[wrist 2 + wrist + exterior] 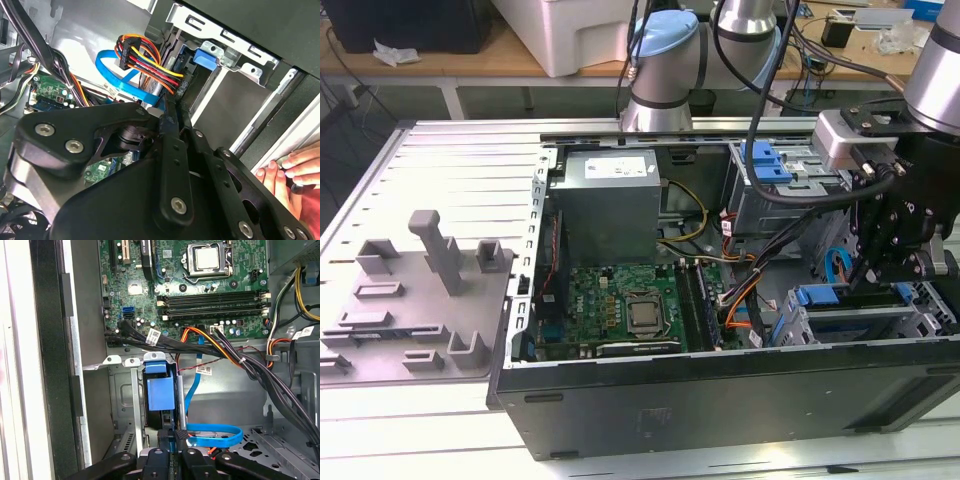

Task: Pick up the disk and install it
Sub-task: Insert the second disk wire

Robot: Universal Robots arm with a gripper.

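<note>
The disk (825, 296) sits in the drive cage at the case's front corner, on the exterior view's right, with its blue carrier showing. In the first wrist view the disk (160, 392) stands edge-on in its slot, blue tab outward. My gripper (880, 275) hangs right over it. In both wrist views the black fingers meet almost tip to tip: the gripper (176, 436) is shut at the disk's near end, and the gripper (172, 115) sits beside the blue tab of the disk (205, 57). I cannot see anything pinched between the tips.
The open computer case (720, 400) holds a motherboard (620, 310), a power supply (605, 200) and a second blue carrier (765, 160). Cable bundles (225, 347) and a blue ribbon cable (215, 435) run close by. A person's hands are beyond the case edge. A grey fixture (420, 290) lies outside.
</note>
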